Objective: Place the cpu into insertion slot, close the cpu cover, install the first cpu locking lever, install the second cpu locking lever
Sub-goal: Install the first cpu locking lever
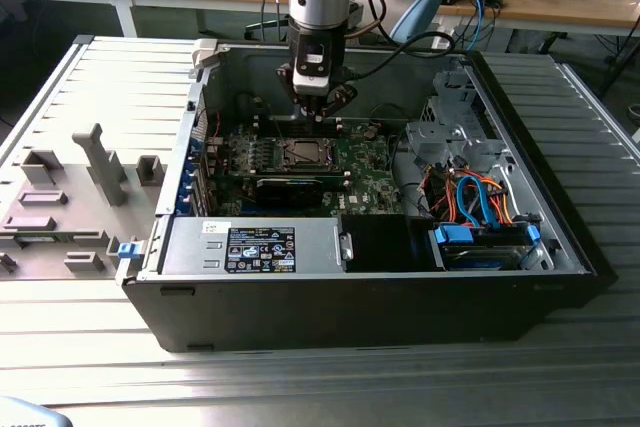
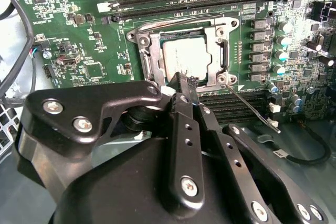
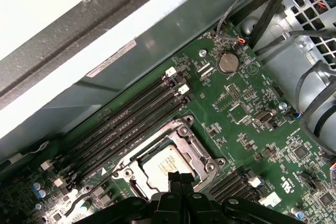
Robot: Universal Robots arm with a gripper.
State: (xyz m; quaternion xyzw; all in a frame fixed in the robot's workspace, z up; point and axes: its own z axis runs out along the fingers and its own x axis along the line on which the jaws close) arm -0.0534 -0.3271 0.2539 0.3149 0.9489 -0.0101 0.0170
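A: Where's the cpu [image 2: 185,59]?
B: Seated in the insertion slot [image 2: 224,59] on the motherboard [image 2: 79,35]. The cpu cover [image 2: 148,56] lies flat over it, grey top showing through the window.
A: And the gripper [image 3: 180,176]?
B: Fingers pinched together with nothing between them, tips at the cover's edge. Whether they touch it, can't tell.
A: Handling?
B: Chip's light and rigid, probably fragile underneath, so edges only. One locking lever [image 2: 254,109] sticks out free. It's thin springy wire; I'd grab the end.

ribbed metal table [image 1: 400,382], open computer case [image 1: 350,302]
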